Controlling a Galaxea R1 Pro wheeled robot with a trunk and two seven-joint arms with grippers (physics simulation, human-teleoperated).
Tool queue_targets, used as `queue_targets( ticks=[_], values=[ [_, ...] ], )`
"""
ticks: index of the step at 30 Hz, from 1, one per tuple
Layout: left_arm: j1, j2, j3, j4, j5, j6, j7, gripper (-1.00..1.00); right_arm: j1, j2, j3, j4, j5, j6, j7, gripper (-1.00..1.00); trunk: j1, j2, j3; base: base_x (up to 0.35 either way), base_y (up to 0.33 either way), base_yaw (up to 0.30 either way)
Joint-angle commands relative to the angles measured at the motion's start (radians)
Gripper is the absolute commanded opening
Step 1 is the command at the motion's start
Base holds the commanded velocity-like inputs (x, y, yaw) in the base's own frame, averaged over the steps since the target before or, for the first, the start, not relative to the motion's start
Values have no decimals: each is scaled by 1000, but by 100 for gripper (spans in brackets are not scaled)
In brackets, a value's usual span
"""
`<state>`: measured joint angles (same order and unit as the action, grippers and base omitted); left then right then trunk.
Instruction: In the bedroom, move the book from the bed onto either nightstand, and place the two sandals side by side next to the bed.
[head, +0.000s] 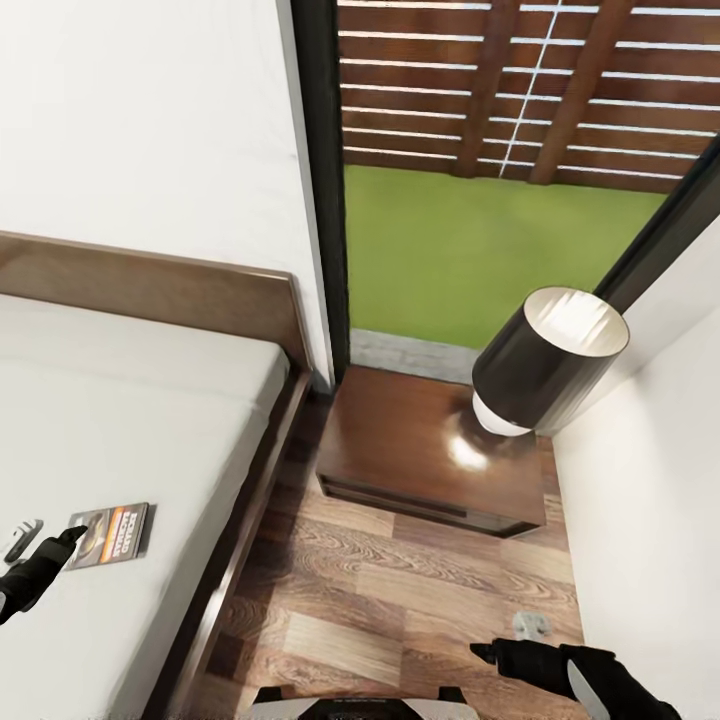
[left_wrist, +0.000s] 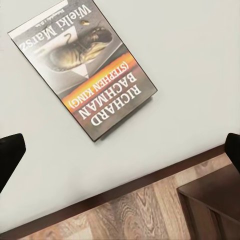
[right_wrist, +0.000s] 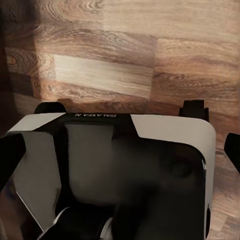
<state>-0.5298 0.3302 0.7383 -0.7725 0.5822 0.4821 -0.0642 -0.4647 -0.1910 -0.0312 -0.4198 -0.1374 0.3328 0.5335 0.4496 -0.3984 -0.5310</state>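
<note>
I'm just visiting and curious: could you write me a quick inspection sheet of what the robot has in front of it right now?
Surface: bed, plain off-white mattress.
Job's things: book lying flat on the mattress near its edge; nightstand beside the bed.
Clutter: lamp on the nightstand.
Grippers: left pincer open, above the book; right pincer open, over the robot's base.
Cables: nothing seen.
Surroundings: wood-plank floor, white walls, window.

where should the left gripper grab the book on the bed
The book lies flat on the mattress near its edge, so nothing sticks up. Best bet: come from above with the open left gripper and pinch across its narrow width, or slide it over the edge first.
</note>
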Motion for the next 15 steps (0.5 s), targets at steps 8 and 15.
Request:
queue_targets(
  ticks=[8, 15],
  values=[
    [-1, -1, 4, -1, 2, 7, -3, 100, 0, -76, -3, -63, -10, 29, 113, 100, 0, -2, -14, 0, 0, 0],
    [-1, -2, 4, -1, 4, 7, -3, 100, -1, -130, -2, -141, -7, 92, 432, 100, 0, -2, -25, 0, 0, 0]
  ],
)
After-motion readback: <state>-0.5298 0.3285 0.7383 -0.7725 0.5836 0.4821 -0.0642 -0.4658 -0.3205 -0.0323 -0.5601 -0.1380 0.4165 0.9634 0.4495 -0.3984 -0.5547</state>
